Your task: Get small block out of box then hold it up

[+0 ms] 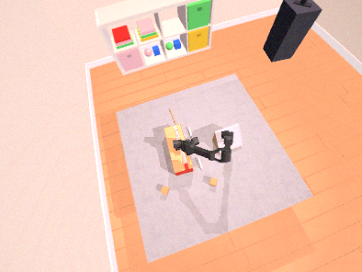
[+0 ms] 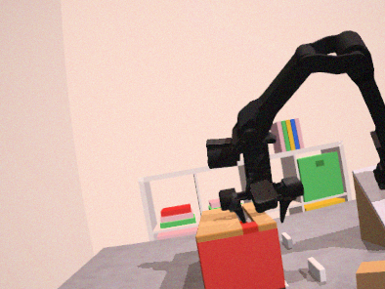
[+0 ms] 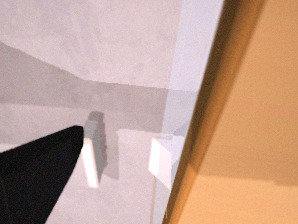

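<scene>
The box (image 1: 170,138) (image 2: 241,266) (image 3: 250,100) stands on the grey surface, with a wooden top, a red end and a slot in the top. Its clear front pane (image 3: 192,55) shows edge-on in the wrist view. My gripper (image 1: 188,145) (image 2: 263,221) is open and empty, pointing down over the box's top front edge; in the exterior view one finger appears over the top and the other beyond the front side. In the wrist view a white piece (image 3: 160,159) shows at the pane; I cannot tell whether it is inside. The small block cannot be made out, nor can the shelf.
White upright pieces (image 1: 198,163) (image 2: 317,269) (image 3: 90,162) stand in front of the box. Two wooden cubes (image 1: 164,190) (image 1: 213,182) lie near its red end. A white-topped object (image 1: 235,132) (image 2: 368,220) stands under the arm's base. A thin stick (image 1: 172,116) lies behind the box.
</scene>
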Robot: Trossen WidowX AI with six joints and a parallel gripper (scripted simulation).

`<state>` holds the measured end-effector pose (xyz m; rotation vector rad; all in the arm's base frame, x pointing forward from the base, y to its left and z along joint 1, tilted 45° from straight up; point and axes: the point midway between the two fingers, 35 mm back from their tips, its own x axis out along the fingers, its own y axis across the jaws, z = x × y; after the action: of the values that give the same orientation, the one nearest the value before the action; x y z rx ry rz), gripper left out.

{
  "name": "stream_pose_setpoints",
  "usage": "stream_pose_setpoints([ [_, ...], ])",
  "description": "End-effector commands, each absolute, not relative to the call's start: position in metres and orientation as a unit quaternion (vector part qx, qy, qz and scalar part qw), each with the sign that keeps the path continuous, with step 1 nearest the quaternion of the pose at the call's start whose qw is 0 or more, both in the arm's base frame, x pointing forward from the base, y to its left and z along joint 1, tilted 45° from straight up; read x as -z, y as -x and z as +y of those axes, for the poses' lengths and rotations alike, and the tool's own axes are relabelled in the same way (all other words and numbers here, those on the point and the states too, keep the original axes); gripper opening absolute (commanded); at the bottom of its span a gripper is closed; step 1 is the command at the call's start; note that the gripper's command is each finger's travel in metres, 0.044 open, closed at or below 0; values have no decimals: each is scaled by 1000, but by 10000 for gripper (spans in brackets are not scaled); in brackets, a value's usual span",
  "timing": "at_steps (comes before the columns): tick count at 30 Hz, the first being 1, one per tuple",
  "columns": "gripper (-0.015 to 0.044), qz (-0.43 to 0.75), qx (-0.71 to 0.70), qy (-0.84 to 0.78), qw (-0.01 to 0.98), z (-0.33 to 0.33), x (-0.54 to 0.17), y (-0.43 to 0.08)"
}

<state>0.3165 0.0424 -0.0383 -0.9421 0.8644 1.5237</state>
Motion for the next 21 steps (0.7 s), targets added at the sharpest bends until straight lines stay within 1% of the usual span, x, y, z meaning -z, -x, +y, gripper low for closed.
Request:
stream_pose_setpoints([
  [1, 400, 367, -643, 395, 544, 41, 40, -315],
  [21, 400, 368, -642, 395, 544, 26, 54, -317],
])
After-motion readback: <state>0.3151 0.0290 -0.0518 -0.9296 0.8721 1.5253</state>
